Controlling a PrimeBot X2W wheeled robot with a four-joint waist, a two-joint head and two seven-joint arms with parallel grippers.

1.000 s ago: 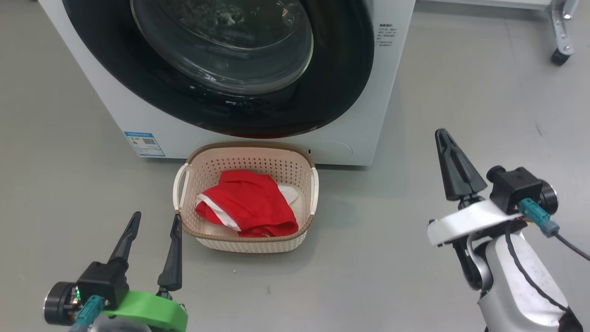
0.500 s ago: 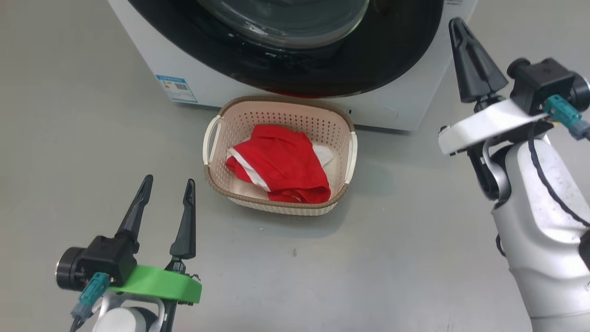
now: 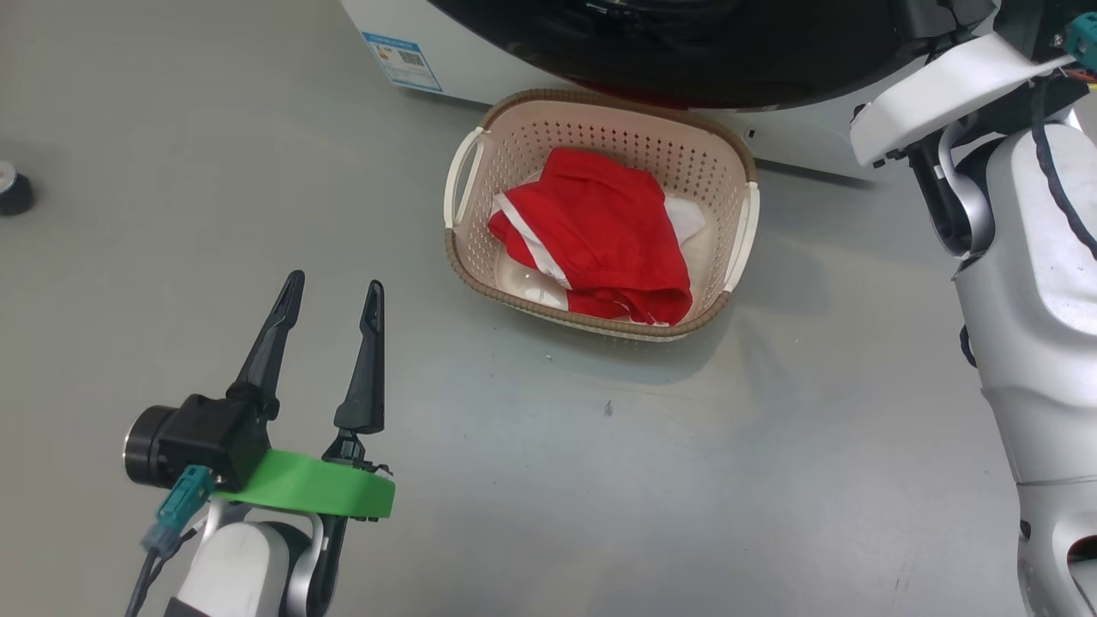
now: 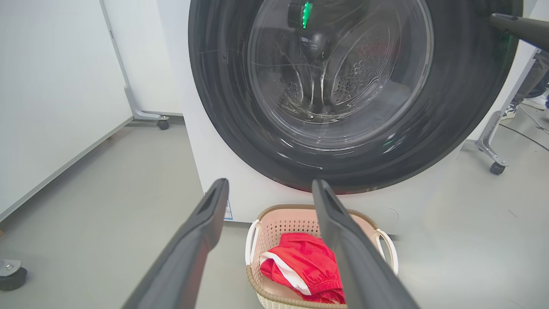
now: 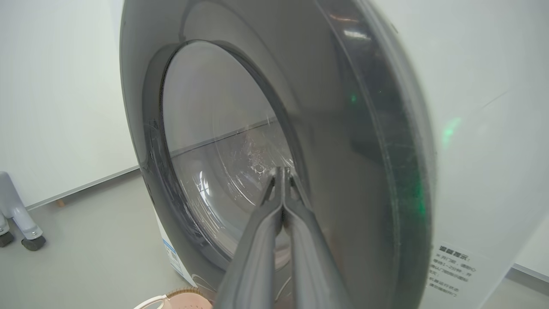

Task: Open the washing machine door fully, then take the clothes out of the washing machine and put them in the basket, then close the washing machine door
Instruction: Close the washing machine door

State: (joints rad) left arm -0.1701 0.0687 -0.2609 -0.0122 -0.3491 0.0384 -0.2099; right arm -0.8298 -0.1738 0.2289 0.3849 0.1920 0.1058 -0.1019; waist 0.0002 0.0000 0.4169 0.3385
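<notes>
Right jaws together before blurred door, basket (brown rim) mostly cropped.

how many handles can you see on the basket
2: one white handle on the left side of the basket and one on its right side, going by the head view; none looks hidden.

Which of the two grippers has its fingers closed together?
The right gripper: its two dark fingers touch each other, while the left gripper holds its fingers clearly apart.
</notes>
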